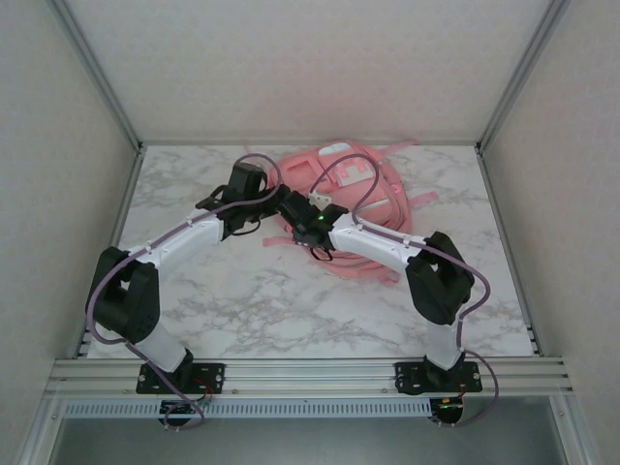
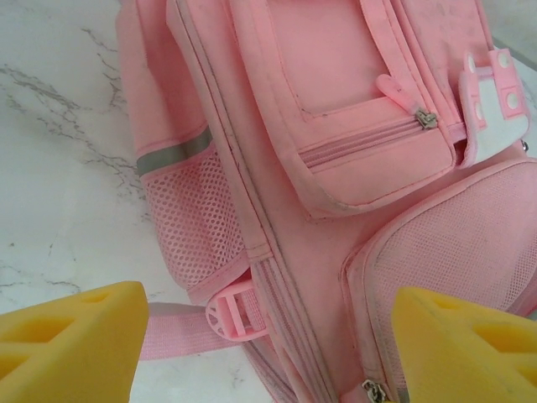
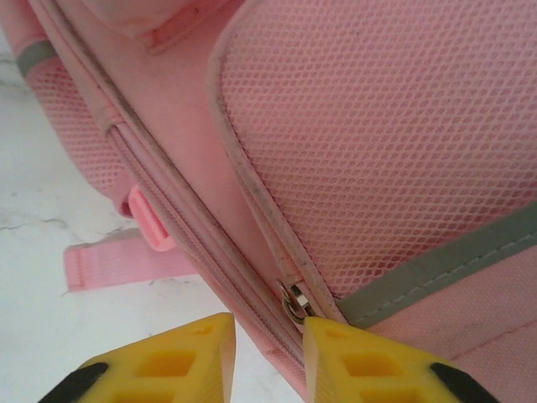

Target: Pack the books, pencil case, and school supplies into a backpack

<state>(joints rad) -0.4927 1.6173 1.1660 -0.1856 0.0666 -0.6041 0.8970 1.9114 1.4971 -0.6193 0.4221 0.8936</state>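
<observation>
With right pincer (image 3: pixel 267 327) slightly parted, clasping nothing, hovered with zipper pull (image 3: pixel 295 304) of backpack (image 3: pixel 377 126) just ahead of its tips. Held left pincer (image 2: pixel 268 302) spread wide, released, front pocket (image 2: pixel 352 109) straight ahead.

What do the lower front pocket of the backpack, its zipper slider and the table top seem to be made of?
Lower front pocket of the backpack: pink mesh fabric, matt, with small holes visible. Zipper slider: probably metal, silvery and shiny. Table top: looks like marble, white with grey veins and smooth, but it may be only a printed laminate.
</observation>
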